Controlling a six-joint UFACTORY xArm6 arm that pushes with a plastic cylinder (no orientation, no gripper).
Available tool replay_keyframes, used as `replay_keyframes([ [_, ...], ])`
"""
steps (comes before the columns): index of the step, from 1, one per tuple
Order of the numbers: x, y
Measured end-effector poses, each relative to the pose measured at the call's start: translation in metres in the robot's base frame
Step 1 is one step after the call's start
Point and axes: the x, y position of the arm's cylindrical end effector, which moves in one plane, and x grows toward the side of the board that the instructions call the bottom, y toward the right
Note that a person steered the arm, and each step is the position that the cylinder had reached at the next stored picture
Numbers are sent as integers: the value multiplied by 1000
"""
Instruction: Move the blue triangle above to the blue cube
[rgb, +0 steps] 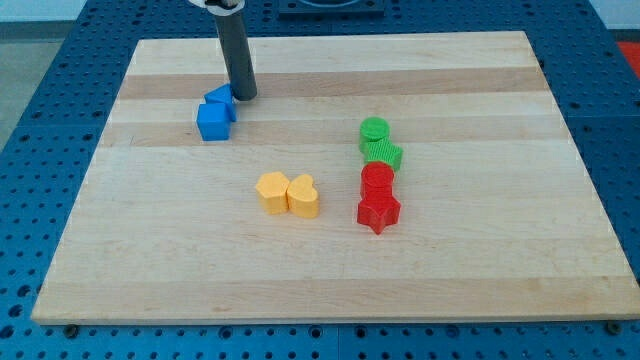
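The blue triangle (220, 98) lies at the upper left of the wooden board (480, 260), touching the top right of the blue cube (213, 121). My tip (244, 96) rests on the board just to the right of the blue triangle, close to or touching it. The rod rises from there toward the view's top.
A yellow hexagon (272, 191) and a yellow heart (304, 195) sit together at the middle. To the right stand a green cylinder (374, 130), a green star (383, 154), a red cylinder (378, 181) and a red star (379, 212) in a column.
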Motion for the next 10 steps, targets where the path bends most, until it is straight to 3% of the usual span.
replay_keyframes([
  [6,0,-13],
  [8,-28,-8],
  [10,-12,-17],
])
